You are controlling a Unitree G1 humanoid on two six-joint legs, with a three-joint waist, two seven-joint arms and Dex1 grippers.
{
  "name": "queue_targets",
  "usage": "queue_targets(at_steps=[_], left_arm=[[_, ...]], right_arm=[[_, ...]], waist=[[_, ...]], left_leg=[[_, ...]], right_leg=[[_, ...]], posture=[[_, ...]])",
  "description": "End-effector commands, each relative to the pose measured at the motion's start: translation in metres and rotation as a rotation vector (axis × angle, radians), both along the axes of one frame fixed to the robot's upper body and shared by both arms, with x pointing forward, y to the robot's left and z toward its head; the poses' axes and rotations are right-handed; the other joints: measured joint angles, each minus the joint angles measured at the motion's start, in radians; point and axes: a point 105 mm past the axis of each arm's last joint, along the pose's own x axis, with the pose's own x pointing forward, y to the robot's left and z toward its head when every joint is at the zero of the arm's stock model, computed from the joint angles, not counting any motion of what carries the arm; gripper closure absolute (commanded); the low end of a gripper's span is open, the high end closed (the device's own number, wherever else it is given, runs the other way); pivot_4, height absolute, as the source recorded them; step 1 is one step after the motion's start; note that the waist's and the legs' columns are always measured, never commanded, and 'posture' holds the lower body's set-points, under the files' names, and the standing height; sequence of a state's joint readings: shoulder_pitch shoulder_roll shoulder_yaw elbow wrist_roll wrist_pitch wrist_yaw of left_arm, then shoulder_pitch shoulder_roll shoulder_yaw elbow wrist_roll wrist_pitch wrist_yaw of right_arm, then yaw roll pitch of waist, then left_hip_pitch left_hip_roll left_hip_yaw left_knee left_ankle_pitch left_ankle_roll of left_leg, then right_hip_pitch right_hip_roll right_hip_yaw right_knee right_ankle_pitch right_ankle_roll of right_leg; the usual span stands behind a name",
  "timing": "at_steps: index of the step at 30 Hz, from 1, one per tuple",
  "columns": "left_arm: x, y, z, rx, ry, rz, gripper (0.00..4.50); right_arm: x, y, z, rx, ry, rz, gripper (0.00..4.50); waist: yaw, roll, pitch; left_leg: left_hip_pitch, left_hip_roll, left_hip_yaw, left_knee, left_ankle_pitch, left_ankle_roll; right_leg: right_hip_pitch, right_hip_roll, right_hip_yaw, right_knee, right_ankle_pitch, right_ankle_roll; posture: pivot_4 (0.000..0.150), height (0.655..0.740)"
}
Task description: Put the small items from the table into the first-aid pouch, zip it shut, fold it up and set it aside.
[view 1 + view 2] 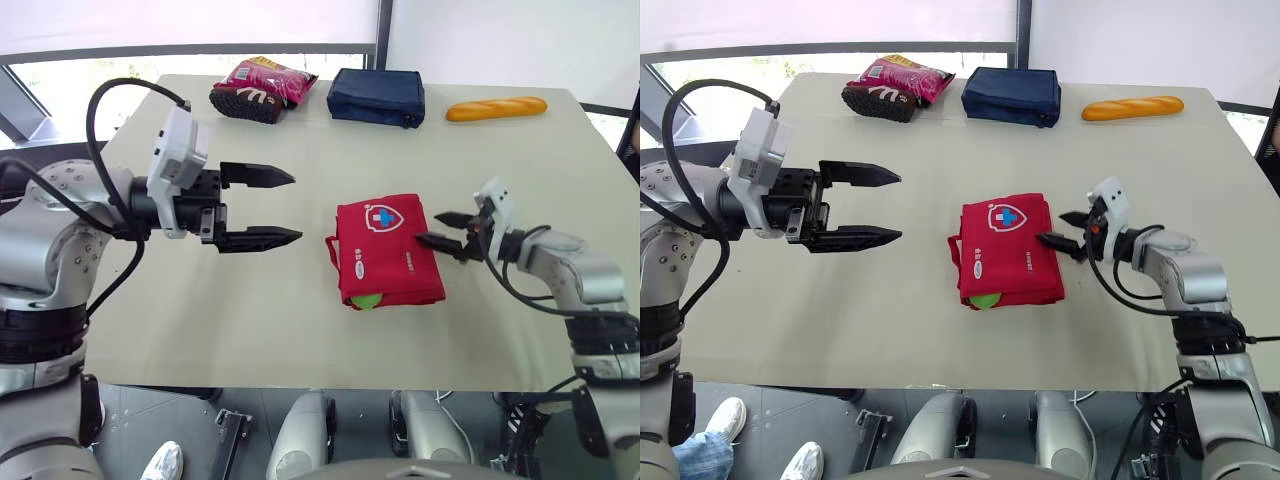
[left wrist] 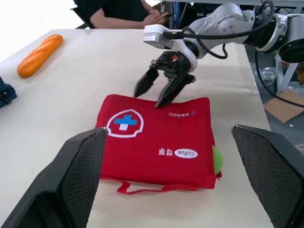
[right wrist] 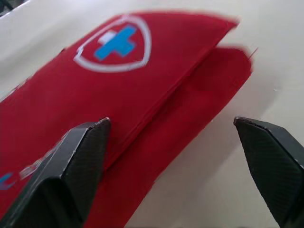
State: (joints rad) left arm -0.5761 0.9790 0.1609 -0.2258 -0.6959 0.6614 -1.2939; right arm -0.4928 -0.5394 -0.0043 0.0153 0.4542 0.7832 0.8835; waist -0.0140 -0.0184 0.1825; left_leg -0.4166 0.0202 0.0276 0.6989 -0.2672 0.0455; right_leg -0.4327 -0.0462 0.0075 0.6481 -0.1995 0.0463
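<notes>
Already the red first-aid pouch (image 1: 388,250) lay folded mid-table (image 1: 250,320), something green (image 1: 366,300) peeking from its near edge, so packing and folding looked done and setting it aside remained. The right gripper (image 1: 427,227) was partly spread and empty, one fingertip seemingly touching the pouch's right edge, while the left gripper (image 1: 298,208) hung wide open, apart. Farther back lay a snack bag (image 1: 262,88), a navy bag (image 1: 377,97) and a bread loaf (image 1: 496,108).
</notes>
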Motion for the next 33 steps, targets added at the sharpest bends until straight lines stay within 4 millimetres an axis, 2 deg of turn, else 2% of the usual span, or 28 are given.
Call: queue_targets(at_steps=[1,3,5,7,9,11,14,17,21,23,25,27,33], left_arm=[[-0.009,0.002,0.012,0.01,-0.063,-0.021,0.0],[-0.011,0.002,0.011,0.019,-0.057,-0.033,0.0],[-0.011,0.0,0.01,0.018,-0.054,-0.042,0.0],[-0.011,-0.001,0.01,0.017,-0.054,-0.045,0.0],[-0.011,-0.001,0.01,0.016,-0.055,-0.049,0.0],[-0.012,-0.002,0.009,0.014,-0.055,-0.053,0.0],[-0.011,-0.003,0.01,0.004,-0.064,-0.055,0.0],[-0.01,-0.005,0.013,-0.012,-0.079,-0.051,0.0],[-0.003,-0.009,0.024,-0.066,-0.134,-0.024,0.0],[0.001,-0.01,0.028,-0.085,-0.157,-0.008,0.0],[0.008,-0.013,0.034,-0.118,-0.186,0.022,0.0],[0.011,-0.016,0.038,-0.14,-0.203,0.033,0.0],[0.01,-0.022,0.04,-0.149,-0.21,0.017,0.0]], right_arm=[[-0.014,0.01,-0.004,-0.007,0.055,0.045,0.01],[-0.016,0.014,-0.01,0.0,0.087,0.037,0.01],[-0.018,0.019,-0.013,0.026,0.117,0.041,0.52],[-0.018,0.022,-0.013,0.042,0.126,0.044,1.27],[-0.015,0.022,-0.009,0.076,0.125,0.027,2.21],[-0.01,0.02,-0.002,0.117,0.118,-0.006,3.48],[0.004,0.009,0.011,0.187,0.091,-0.093,4.48],[0.02,-0.006,0.023,0.245,0.053,-0.202,4.48],[0.065,-0.067,0.053,0.396,-0.06,-0.594,4.48],[0.078,-0.091,0.057,0.443,-0.08,-0.758,4.48],[0.089,-0.117,0.054,0.473,-0.09,-0.964,4.48],[0.094,-0.133,0.048,0.494,-0.079,-1.119,4.48],[0.094,-0.151,0.029,0.54,-0.038,-1.379,4.48]], waist=[[0.0,0.0,0.0],[0.0,0.0,0.0],[0.0,0.0,0.0],[-0.001,0.0,0.0],[-0.001,0.0,0.0],[-0.001,0.0,0.0],[-0.001,0.0,0.0],[0.0,0.0,0.0],[0.004,0.0,0.0],[0.004,0.0,0.0],[0.002,0.0,0.0],[0.0,0.0,0.0],[-0.015,0.0,0.0]], left_leg=[[0.0,0.0,0.001,0.0,0.0,0.0],[0.001,0.0,0.001,0.0,0.0,0.0],[0.001,0.0,0.001,0.0,0.0,0.0],[0.001,0.0,0.001,0.0,0.0,0.0],[0.001,0.001,0.001,0.0,0.0,0.0],[0.001,0.001,0.001,0.0,0.0,0.0],[0.001,0.001,0.001,0.0,0.0,0.0],[0.001,0.001,0.002,0.0,0.0,0.0],[0.0,0.0,0.001,0.0,0.0,0.0],[-0.001,-0.001,0.001,0.0,0.0,0.0],[-0.001,-0.002,0.001,0.0,0.0,0.0],[-0.001,-0.002,0.001,-0.001,0.0,0.0],[0.0,-0.002,0.007,-0.01,0.001,-0.001]], right_leg=[[0.0,0.0,0.0,0.0,-0.001,0.0],[0.0,0.0,0.0,0.0,-0.002,0.001],[0.0,0.0,0.0,0.0,-0.002,0.001],[0.0,0.0,0.0,0.0,-0.002,0.001],[0.0,0.0,0.0,0.0,-0.002,0.001],[0.0,0.0,0.0,0.0,-0.002,0.001],[0.0,0.001,0.0,0.0,-0.002,0.001],[0.0,0.001,0.001,0.0,-0.001,0.0],[0.0,0.0,0.001,0.0,0.0,0.0],[0.0,0.0,0.001,0.0,0.001,0.001],[0.0,0.0,0.001,0.0,0.001,0.001],[-0.001,0.0,0.002,-0.001,0.001,0.001],[-0.006,0.0,0.009,-0.001,0.001,0.001]], posture=[[0.15,0.7164],[0.15,0.7164],[0.15,0.7164],[0.15,0.7164],[0.15,0.7164],[0.15,0.7164],[0.15,0.7164],[0.15,0.7164],[0.15,0.7164],[0.15,0.7164],[0.15,0.7164],[0.15,0.7164],[0.15,0.7164]])
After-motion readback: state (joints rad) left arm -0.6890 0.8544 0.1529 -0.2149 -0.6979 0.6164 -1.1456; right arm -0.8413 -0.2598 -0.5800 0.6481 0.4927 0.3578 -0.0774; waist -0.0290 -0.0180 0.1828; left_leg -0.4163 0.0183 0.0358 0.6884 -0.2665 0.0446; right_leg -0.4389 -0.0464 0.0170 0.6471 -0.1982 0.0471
